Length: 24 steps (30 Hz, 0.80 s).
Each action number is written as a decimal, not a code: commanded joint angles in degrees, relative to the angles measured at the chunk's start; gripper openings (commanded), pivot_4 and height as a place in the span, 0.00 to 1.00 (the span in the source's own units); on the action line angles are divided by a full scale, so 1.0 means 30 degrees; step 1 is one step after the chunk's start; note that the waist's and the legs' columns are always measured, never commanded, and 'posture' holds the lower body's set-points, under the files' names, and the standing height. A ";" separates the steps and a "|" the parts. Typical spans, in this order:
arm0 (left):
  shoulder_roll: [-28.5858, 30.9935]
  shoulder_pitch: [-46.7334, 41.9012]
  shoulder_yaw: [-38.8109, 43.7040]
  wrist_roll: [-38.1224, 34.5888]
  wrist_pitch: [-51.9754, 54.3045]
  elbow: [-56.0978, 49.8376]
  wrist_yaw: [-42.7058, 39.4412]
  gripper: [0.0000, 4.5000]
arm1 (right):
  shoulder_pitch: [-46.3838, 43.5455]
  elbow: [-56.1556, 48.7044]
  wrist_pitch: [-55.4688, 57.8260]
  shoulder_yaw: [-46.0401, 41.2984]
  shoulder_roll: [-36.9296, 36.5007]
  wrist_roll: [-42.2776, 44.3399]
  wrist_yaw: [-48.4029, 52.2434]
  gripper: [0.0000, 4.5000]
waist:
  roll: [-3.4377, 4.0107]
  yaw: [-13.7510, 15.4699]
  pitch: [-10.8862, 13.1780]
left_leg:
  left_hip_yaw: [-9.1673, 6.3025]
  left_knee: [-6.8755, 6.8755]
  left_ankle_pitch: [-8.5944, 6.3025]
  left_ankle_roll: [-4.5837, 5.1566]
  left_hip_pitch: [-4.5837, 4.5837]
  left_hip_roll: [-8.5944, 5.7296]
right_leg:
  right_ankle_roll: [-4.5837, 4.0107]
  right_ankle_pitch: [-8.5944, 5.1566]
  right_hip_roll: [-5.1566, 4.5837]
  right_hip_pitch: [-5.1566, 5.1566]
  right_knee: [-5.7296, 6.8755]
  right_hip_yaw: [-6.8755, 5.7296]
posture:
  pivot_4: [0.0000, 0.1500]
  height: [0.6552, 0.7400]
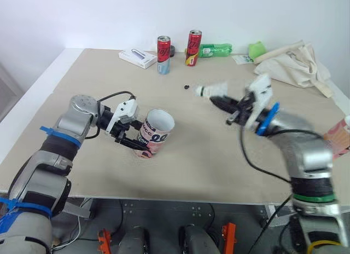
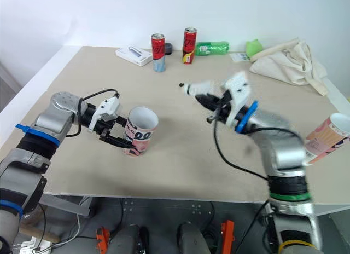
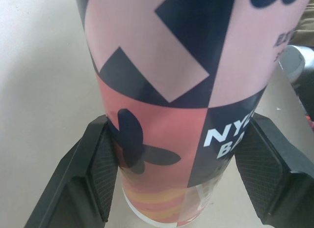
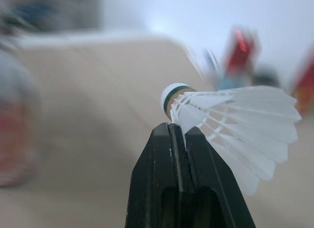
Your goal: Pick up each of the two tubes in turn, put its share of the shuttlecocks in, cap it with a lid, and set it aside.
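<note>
Loading the first tube. With right gripper (image 4: pixel 177 130), pinches shuttlecock (image 4: pixel 230 120) by its feathers, fingers closed tight, aloft over table (image 1: pixel 82 84). With left gripper (image 1: pixel 133 137), clamps tube (image 1: pixel 157 129) near its base, mouth tilted up toward the right. Next, probably: needs cork-first aim into that mouth, well apart for now.

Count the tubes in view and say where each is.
2. A pink-and-navy patterned cardboard tube stands gripped by the left gripper; a second pink cardboard tube sits at the right edge of the beige table, partly cropped.
</note>
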 commanded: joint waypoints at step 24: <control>-0.0374 -0.1113 -0.1568 -0.0850 -0.0548 0.0977 -0.0010 0.68 | -0.6446 0.0130 -0.1272 0.9028 -0.0491 -0.4539 0.5396 0.26 | -0.0003 0.0108 -0.0003 | 0.0016 0.0090 -0.0010 0.0023 -0.0056 -0.0010 | 0.0006 0.0017 -0.0036 -0.0022 0.0010 -0.0024 | 1.00 1.00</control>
